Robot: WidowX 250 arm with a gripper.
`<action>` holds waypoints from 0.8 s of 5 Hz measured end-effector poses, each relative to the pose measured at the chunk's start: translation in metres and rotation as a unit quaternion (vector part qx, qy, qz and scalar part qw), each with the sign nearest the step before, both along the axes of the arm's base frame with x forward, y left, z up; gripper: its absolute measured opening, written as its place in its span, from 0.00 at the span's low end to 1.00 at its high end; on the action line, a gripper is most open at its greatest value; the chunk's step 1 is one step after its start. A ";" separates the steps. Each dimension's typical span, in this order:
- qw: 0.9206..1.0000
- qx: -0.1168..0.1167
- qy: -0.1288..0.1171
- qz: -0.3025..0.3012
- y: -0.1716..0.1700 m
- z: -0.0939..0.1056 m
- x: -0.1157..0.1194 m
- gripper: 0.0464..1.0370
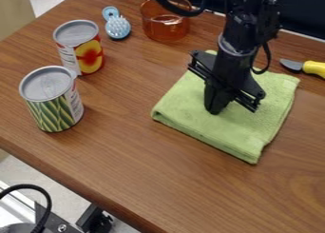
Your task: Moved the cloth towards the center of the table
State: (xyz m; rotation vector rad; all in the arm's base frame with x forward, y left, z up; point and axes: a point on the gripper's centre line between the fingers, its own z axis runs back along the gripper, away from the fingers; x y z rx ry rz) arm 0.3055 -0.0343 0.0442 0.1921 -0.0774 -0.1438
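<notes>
The black gripper [215, 107] hangs down over the folded green cloth [238, 132], its tips at or just above the middle of the cloth. The cloth lies flat, right of the middle of the wooden table, with one corner toward the front edge. The arm hides part of the cloth's back half. Whether the tips touch or pinch the fabric I cannot tell.
Two cans, one with green print [57, 106] and one with red and yellow [82, 51], stand at the left. A blue brush [117, 26] and an orange transparent pot [165, 25] are at the back. A yellow-handled tool [312, 68] lies right of the cloth.
</notes>
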 end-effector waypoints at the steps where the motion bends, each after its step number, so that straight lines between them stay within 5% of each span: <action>1: 1.000 0.012 -0.001 -0.002 0.012 0.001 0.003 0.01; 4: 1.000 0.008 0.013 -0.009 0.040 0.003 0.007 0.01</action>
